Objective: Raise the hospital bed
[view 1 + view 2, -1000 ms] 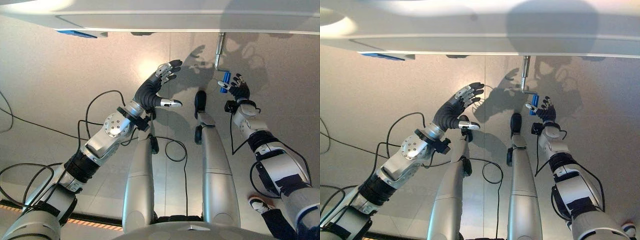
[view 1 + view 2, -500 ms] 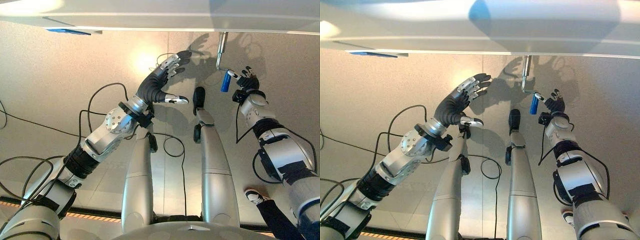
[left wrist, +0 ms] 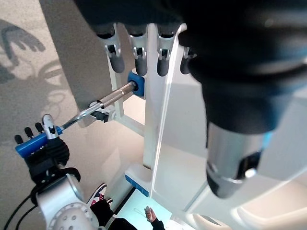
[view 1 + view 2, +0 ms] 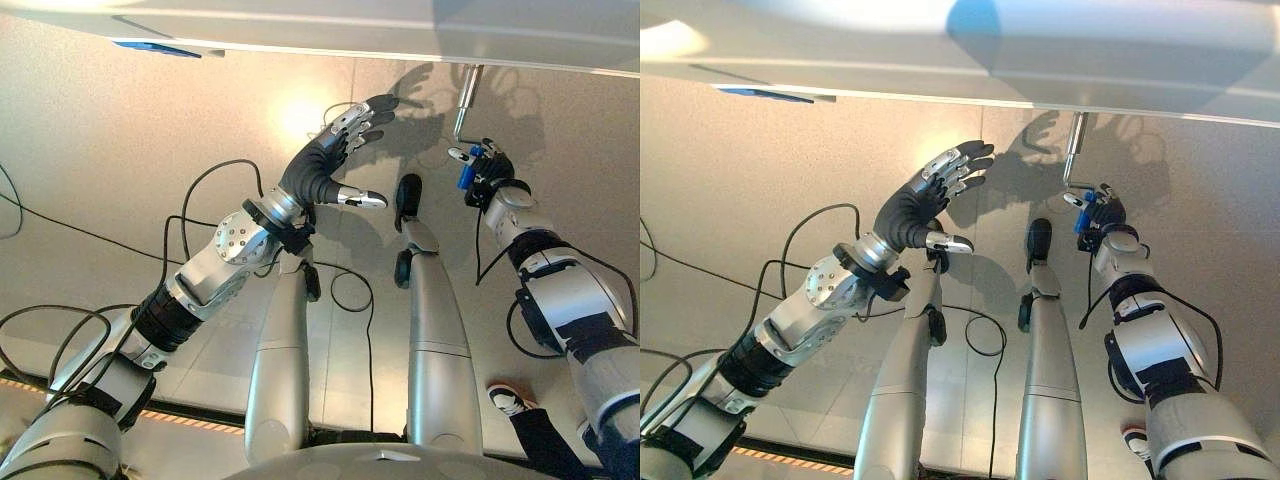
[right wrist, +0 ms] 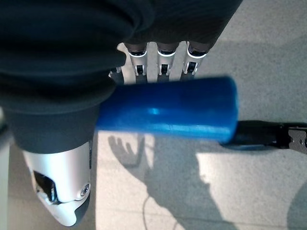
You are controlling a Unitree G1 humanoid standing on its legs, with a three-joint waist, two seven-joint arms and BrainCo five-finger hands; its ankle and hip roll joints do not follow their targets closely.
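So upper right, the right robot hand [image 4: 487,176] is open at the blue crank handle [image 5: 168,114]; left robot hand [image 4: 335,160] hangs spread open mid-frame.

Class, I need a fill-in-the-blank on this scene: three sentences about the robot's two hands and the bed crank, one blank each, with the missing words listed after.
1. The crank's grip lying across the right hand is coloured ____.
2. The metal crank rod runs from the grip up to the white ____ frame.
3. The left hand has its fingers spread and holds ____.

Missing words: blue; bed; nothing
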